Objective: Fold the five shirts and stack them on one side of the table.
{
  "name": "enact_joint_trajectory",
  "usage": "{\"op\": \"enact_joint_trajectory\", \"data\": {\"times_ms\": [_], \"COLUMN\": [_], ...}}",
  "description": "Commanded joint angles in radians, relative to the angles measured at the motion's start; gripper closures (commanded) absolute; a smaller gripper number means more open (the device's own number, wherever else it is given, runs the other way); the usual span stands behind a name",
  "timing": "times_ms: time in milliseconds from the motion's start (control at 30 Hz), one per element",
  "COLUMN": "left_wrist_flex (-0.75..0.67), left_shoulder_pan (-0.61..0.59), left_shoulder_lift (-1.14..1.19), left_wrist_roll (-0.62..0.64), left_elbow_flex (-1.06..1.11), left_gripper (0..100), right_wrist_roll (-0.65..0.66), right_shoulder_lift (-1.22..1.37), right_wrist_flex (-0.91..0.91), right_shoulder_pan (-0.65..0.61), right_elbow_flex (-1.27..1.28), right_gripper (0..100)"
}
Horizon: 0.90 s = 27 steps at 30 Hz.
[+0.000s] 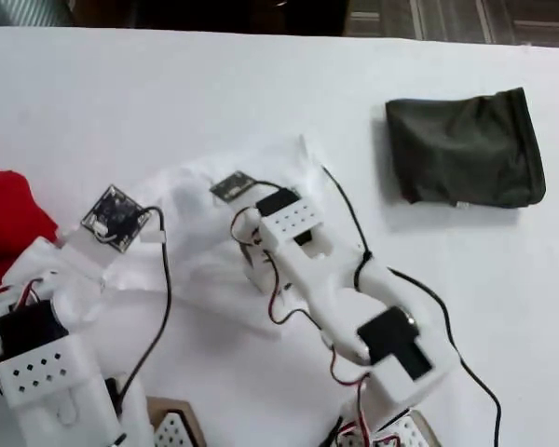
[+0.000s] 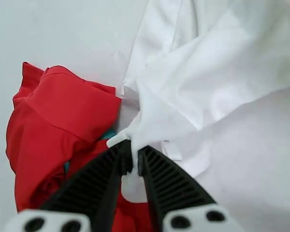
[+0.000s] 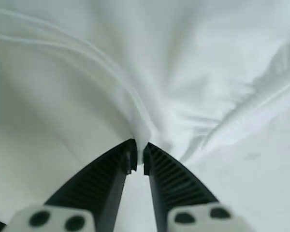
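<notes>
Left tool [image 2: 134,162] and right tool [image 3: 137,162] pinched the white shirt [image 2: 222,87]; beyond them one dark shirt [image 1: 466,149] lay folded, red shirt [image 2: 63,125] unfolded.

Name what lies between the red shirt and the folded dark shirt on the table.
In the high view, the white shirt lies between the red shirt and the folded dark shirt; bare table separates it from the dark one.

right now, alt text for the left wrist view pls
The left gripper, its black ribbed jaws nearly together, pinches an edge of a rumpled white shirt. A crumpled red shirt lies right beside it on the white table.
</notes>
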Motion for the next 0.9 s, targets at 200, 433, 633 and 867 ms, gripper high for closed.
{"op": "enact_joint_trajectory", "data": {"times_ms": [200, 433, 633, 867], "left_wrist_flex": [0.041, 0.137, 0.244, 0.385], "left_shoulder_pan": [0.011, 0.219, 0.305, 0.310], "left_shoulder_lift": [-0.008, -0.006, 0.087, 0.269], "left_wrist_roll": [0.104, 0.255, 0.285, 0.281], "left_elbow_flex": [-0.010, -0.154, -0.387, -0.725], "left_gripper": [97, 97, 97, 97], "right_wrist_roll": [0.175, 0.183, 0.178, 0.181], "right_shoulder_lift": [-0.486, -0.610, -0.644, -0.679], "right_wrist_flex": [0.038, -0.107, -0.188, -0.085], "right_shoulder_pan": [0.231, 0.410, 0.449, 0.453], "right_elbow_flex": [-0.021, -0.023, -0.109, -0.341], "right_gripper": [97.9, 97.9, 98.0, 98.0]}}
